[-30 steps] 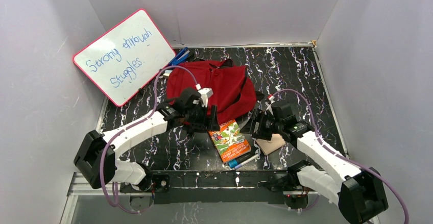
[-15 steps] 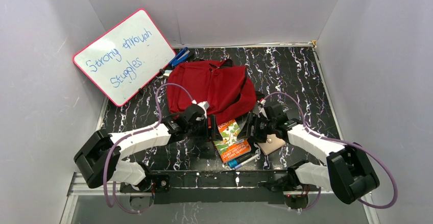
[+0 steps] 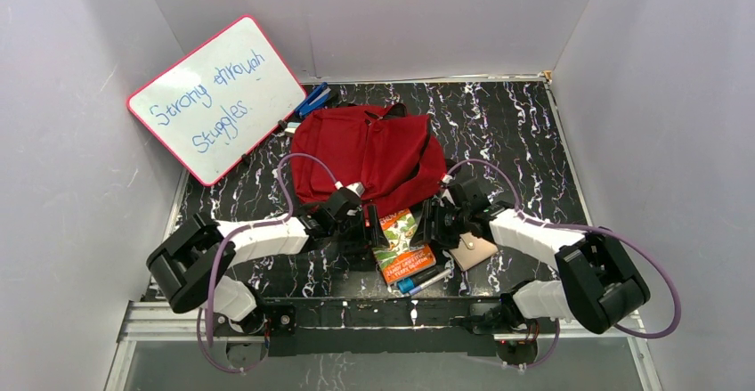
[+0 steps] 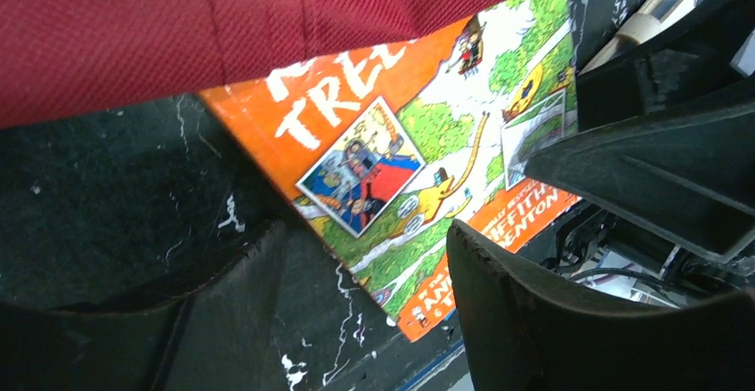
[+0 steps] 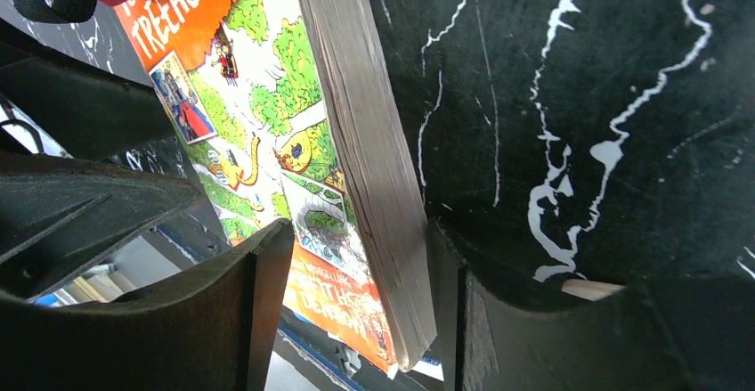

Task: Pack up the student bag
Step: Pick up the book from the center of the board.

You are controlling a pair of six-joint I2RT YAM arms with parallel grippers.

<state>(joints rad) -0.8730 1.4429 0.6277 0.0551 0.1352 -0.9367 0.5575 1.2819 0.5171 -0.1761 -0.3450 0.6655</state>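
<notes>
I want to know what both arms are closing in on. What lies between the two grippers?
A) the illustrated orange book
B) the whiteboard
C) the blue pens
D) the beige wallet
A: the illustrated orange book lies flat between the left gripper and the right gripper. Each wrist view shows open fingers straddling one of its edges, and its far end is tucked under the student bag.

Woven red cloth on the student bag (image 4: 178, 26), printed paper cover on the book (image 4: 418, 168), matt marbled table (image 5: 579, 97).
</notes>
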